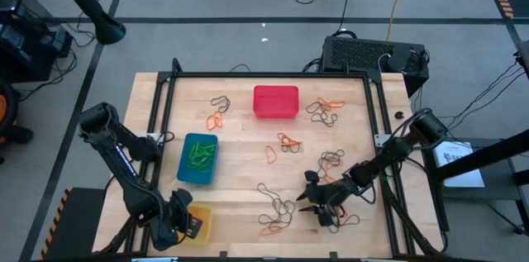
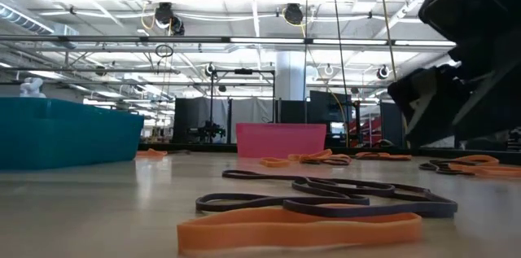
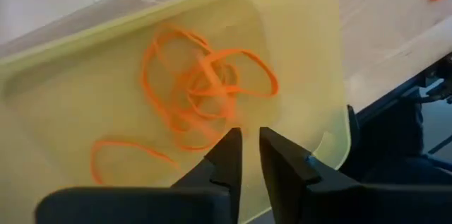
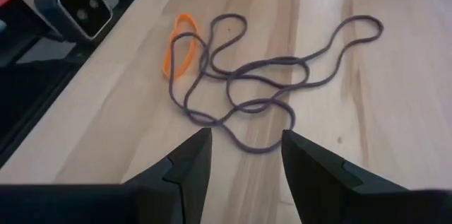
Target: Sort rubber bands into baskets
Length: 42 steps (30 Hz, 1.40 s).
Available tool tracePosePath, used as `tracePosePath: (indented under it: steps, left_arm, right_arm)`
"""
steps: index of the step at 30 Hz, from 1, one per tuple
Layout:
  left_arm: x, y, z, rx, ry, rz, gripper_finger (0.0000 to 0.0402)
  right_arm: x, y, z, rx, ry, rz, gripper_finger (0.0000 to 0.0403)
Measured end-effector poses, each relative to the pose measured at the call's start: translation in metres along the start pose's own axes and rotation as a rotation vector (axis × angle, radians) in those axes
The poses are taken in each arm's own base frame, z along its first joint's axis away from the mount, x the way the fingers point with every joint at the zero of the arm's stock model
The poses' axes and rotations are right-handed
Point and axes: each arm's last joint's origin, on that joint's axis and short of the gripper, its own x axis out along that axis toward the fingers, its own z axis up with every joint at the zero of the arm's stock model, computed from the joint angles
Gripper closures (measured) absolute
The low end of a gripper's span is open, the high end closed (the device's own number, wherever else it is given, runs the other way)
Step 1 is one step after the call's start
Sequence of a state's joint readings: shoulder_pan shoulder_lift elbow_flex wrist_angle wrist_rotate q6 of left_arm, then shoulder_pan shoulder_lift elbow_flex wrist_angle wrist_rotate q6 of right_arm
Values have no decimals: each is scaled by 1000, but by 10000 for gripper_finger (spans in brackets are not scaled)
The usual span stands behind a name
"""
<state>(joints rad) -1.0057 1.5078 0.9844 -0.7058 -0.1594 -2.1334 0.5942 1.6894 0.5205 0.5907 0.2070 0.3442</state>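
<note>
Pale wooden surface inside a dark metal frame, standing on grey floor with cables; black box at the far right corner. Low view across to a large hall: white ceiling beams, strip lights, dark racks far behind. Red basket near the far edge, centre; blue basket left of centre, holding green rubber bands; yellow basket at the near left corner, close to the frame edge, partly covered by the left arm. Loose rubber bands scattered: dark and orange ones left of the red basket, a tangle to its right, orange ones mid-surface, dark loops with one orange band near the front edge. Left gripper directly above the yellow basket, fingers parted only narrowly, nothing between them; orange rubber bands lying in a heap on the basket floor. Right gripper low over the near right part of the surface, jaws apart at moderate width, nothing held; long dark band and a small orange band lying just ahead of the fingertips. Open bare wood between the blue basket and the mid-surface bands, and along the left frame rail; near right quarter crowded by bands and the right arm.
</note>
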Motion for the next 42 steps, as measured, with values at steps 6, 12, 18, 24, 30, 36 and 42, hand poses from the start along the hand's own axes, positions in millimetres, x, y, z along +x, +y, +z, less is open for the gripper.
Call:
tracePosePath:
  steps: [6, 12, 18, 24, 30, 36, 42]
  left_arm:
    - [0, 3, 2, 2, 0, 44, 306]
    - [1, -5, 8, 75, -40, -21, 297]
    - [1, -43, 26, 339, -214, -312, 297]
    - [4, -72, 75, 596, -535, -320, 297]
    - [38, -90, 155, 783, -700, -91, 297]
    - [69, -112, 236, 999, -911, -98, 297]
    - [104, -102, 303, 1064, -993, -104, 297]
  right_arm:
    - [-1, 3, -1, -27, 5, 8, 238]
    - [-1, 2, -1, -48, 4, 7, 238]
    - [-2, 3, 1, -17, 1, 13, 238]
    - [-9, 6, 8, 9, -14, 76, 238]
    - [-18, 11, 9, 68, 23, 75, 238]
    - [-24, 24, -3, 67, 86, 54, 238]
    - [-28, 32, -11, 32, 116, 26, 238]
